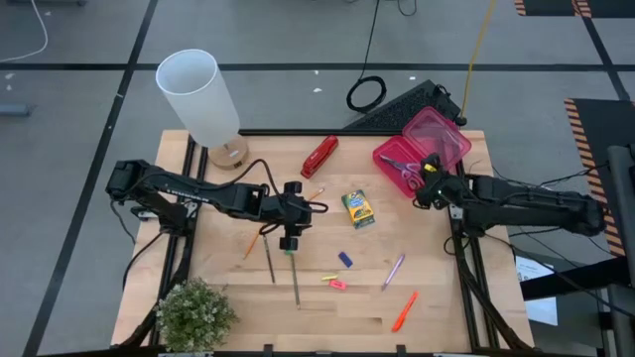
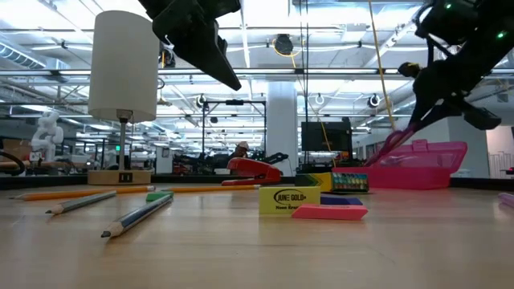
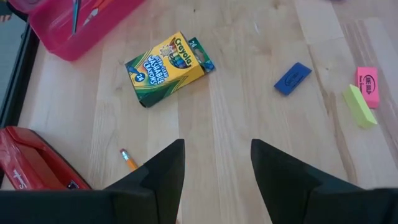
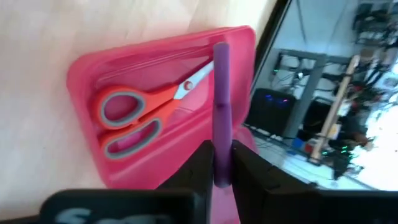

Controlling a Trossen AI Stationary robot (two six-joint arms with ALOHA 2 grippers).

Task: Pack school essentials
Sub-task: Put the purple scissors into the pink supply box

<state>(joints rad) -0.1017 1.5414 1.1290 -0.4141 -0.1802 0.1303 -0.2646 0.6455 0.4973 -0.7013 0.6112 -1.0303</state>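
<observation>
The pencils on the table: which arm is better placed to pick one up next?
Probably the left. The left gripper is open right beside the pencils, while the right gripper is shut on a purple pen over the pink box.

Red stapler [image 3: 31,163] cut off at left wrist view's edge; pencil [image 3: 128,160] partly behind fingers [image 3: 163,180].

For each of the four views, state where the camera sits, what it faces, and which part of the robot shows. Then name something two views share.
High: overhead, straight down; both arms, left gripper open.
Low: table height, level across pencils into the room; arms enter from above.
Left wrist: behind its open fingers, facing the crayon box.
Right wrist: right gripper shut on a purple pen over the pink box.
Shared: the crayon box shows in high and left wrist views.
</observation>
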